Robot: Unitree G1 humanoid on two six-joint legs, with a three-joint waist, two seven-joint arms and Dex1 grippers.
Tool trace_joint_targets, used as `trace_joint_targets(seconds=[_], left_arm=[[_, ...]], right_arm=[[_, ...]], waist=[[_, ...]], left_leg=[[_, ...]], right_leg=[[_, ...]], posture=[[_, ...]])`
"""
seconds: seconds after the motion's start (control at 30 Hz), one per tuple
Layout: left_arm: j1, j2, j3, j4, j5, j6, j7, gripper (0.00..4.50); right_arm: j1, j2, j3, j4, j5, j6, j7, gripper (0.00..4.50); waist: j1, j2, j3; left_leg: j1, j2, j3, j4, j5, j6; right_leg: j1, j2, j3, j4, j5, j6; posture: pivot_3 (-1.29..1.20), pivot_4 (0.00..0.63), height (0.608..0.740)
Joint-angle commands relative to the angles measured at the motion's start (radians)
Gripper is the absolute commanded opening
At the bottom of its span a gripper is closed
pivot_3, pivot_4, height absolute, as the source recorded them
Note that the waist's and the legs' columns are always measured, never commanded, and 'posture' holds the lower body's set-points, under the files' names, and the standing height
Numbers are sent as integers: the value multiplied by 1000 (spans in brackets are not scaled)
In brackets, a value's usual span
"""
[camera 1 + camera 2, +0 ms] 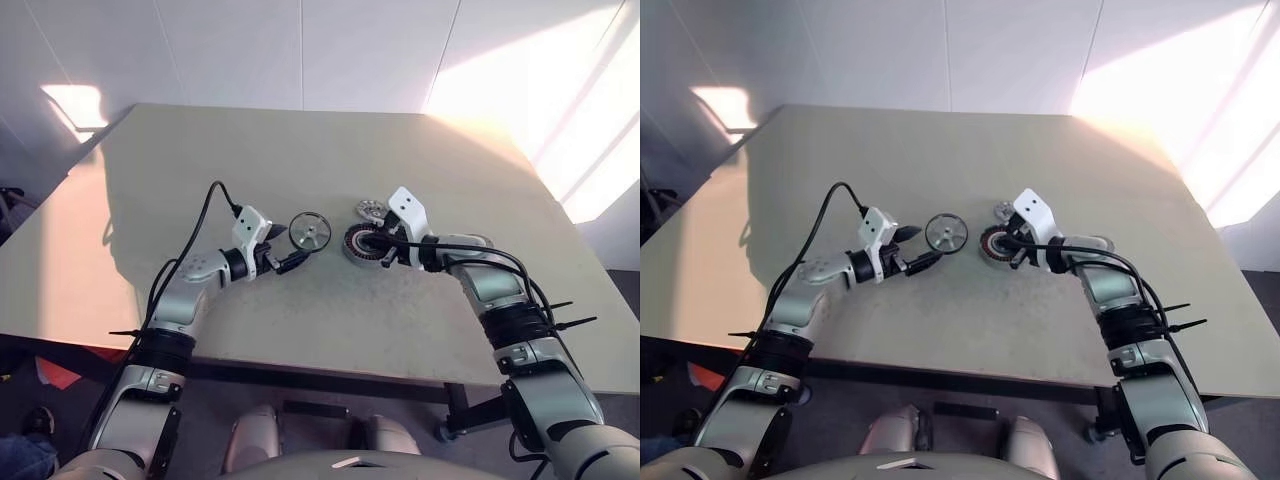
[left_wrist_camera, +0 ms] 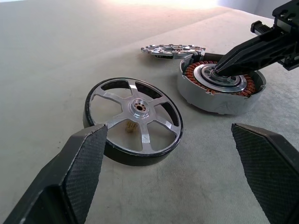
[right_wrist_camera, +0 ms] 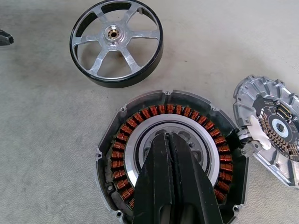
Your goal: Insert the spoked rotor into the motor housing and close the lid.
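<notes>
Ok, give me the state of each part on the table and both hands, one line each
Shiny silver spoked rotor: flat on table, not inserted.
Dark round motor housing with copper windings: open, no rotor inside.
Grey slotted metal lid: off, beside the housing.
Left hand: open, empty.
Right hand: shut, tips in the housing's centre.

On the beige desk (image 1: 300, 150), bare surface lies all around the three parts, but the right claw (image 3: 170, 140), pressed shut, blocks the pale centre of the dark copper-wound motor housing (image 3: 140, 116), the slotted grey metal lid (image 3: 273, 130) crowds one side, and the shiny silver spoked rotor (image 2: 135, 116) lies apart before the wide-spread left claw (image 2: 170, 158).
</notes>
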Motion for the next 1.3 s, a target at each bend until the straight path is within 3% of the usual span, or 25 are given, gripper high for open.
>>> trace_joint_targets(seconds=[0.03, 0.43, 0.93, 1.3], left_arm=[[-18, 3, 7, -32, -2, -18, 0, 4500], [-11, 7, 10, -40, -1, -14, 4, 4500], [-31, 18, 19, -16, 1, -23, 5, 4500], [-36, 15, 14, 4, 6, -35, 1, 4500]], right_arm=[[-18, -2, -8, -29, 3, 9, -7, 22], [-42, -18, 6, 54, -41, -47, -6, 22], [46, -20, 20, -74, -32, 1, 7, 22], [-44, -28, -14, -41, -24, -14, -2, 22]], waist=[[0, 0, 0], [-1, 0, 0], [0, 0, 0], [-2, 0, 0]], left_leg=[[0, 0, 0, 0, 0, 0], [0, 0, 0, 0, 0, 0], [1, 0, 0, 0, 0, 0], [1, 0, 0, 0, 0, 0]], right_leg=[[0, 0, 0, 0, 0, 0], [0, 0, 0, 0, 0, 0], [1, 0, 0, 0, 0, 0], [1, 0, 0, 0, 0, 0]], posture=[[0, 0, 740], [0, 0, 740], [0, 0, 740], [0, 0, 740]])
